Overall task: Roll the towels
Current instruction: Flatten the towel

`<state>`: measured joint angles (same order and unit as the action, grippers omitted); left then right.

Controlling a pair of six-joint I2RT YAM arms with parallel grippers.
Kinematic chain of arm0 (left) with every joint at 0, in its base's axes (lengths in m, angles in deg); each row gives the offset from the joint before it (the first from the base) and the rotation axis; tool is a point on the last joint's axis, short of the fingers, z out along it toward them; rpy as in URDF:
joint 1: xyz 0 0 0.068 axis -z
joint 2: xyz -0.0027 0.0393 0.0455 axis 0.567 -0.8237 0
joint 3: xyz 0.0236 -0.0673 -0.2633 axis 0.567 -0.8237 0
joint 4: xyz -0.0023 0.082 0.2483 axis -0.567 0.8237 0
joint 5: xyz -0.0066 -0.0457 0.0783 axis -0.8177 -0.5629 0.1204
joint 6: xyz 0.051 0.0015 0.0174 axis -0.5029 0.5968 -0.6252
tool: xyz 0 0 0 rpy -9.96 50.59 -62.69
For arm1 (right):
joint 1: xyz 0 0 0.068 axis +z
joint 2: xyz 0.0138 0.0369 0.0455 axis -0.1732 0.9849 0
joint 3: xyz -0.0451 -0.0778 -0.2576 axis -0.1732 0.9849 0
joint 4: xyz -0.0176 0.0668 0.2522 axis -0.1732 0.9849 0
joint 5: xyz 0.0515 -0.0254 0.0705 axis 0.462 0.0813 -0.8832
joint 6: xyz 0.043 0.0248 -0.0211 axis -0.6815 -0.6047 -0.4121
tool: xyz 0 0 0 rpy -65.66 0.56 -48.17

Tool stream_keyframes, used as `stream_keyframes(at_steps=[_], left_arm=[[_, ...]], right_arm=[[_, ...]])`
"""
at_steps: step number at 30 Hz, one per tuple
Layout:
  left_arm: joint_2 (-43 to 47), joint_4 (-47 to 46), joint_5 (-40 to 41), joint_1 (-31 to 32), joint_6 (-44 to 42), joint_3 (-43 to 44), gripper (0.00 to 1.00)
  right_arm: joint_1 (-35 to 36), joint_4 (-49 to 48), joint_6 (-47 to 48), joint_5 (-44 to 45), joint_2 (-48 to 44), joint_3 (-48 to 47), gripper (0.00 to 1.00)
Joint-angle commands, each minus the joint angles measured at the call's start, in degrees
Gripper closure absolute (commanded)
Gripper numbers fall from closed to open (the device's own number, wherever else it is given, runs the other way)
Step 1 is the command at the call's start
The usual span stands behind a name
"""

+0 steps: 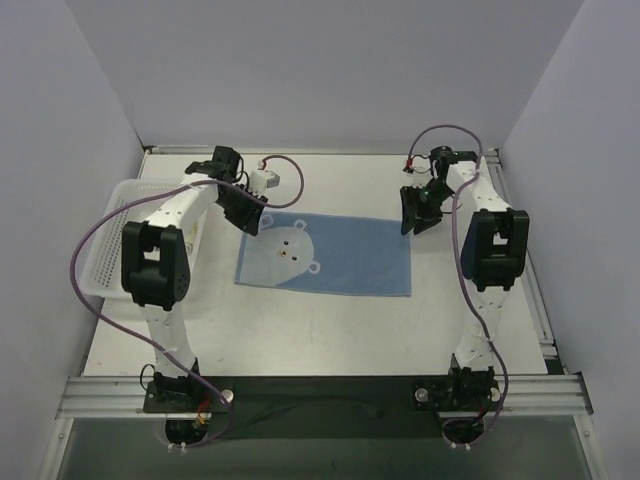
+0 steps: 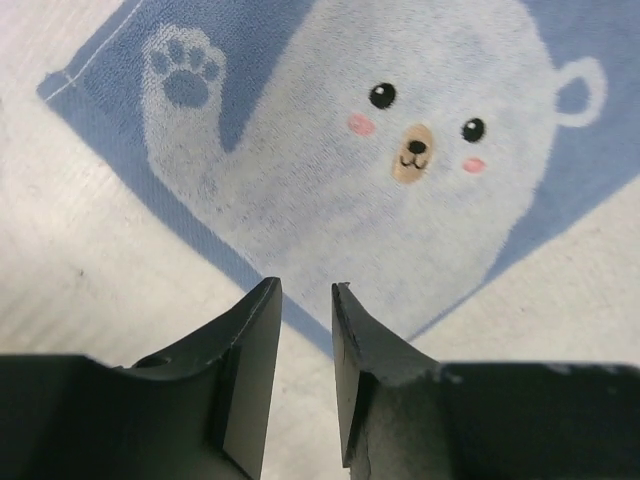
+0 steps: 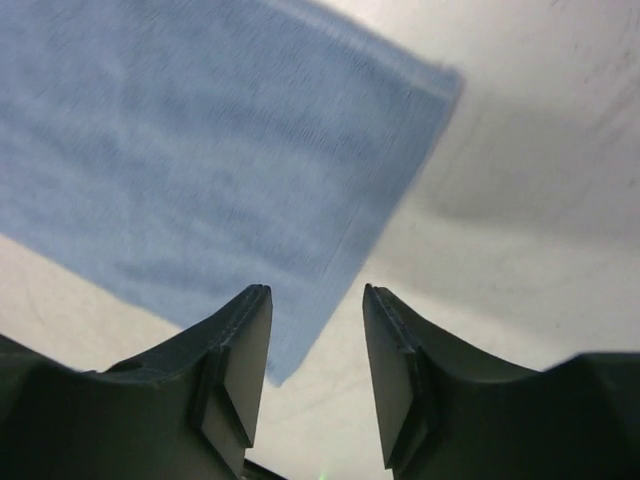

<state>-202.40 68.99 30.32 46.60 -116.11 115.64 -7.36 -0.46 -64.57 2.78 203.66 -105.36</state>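
Note:
A light blue towel [image 1: 350, 255] with a white bear print lies flat and unrolled in the middle of the table. My left gripper [image 1: 245, 215] hovers over its far left corner, open with a narrow gap and empty. In the left wrist view its fingertips [image 2: 305, 285] stand over the towel's edge below the bear's face [image 2: 400, 190]. My right gripper [image 1: 415, 215] hovers at the far right corner, open and empty. In the right wrist view the towel's corner [image 3: 200, 150] lies just ahead of its tips [image 3: 317, 290]. A cream-white towel is partly in view in the basket, behind the left arm.
A white mesh basket [image 1: 110, 225] stands at the table's left edge, partly behind the left arm. Grey walls close in the table on the left, right and far sides. Purple cables loop beside both arms.

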Motion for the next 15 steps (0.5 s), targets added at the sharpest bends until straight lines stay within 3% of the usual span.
stream_keyframes(at_steps=[1, 6, 15], left_arm=[[7.82, 1.21, -3.44, -0.01, 1.23, -2.86, 0.64], [10.29, 1.3, -1.25, -0.01, 0.79, -11.12, 0.8], [11.61, -1.68, 1.84, -0.01, 1.23, -20.96, 0.85]], right_arm=[[-0.15, 3.43, 0.92, -3.0, -9.85, 3.79, 0.6], [1.6, 6.07, 1.45, -4.93, -12.59, 12.49, 0.78], [7.49, 4.84, 2.86, -1.69, -15.67, 25.51, 0.8]])
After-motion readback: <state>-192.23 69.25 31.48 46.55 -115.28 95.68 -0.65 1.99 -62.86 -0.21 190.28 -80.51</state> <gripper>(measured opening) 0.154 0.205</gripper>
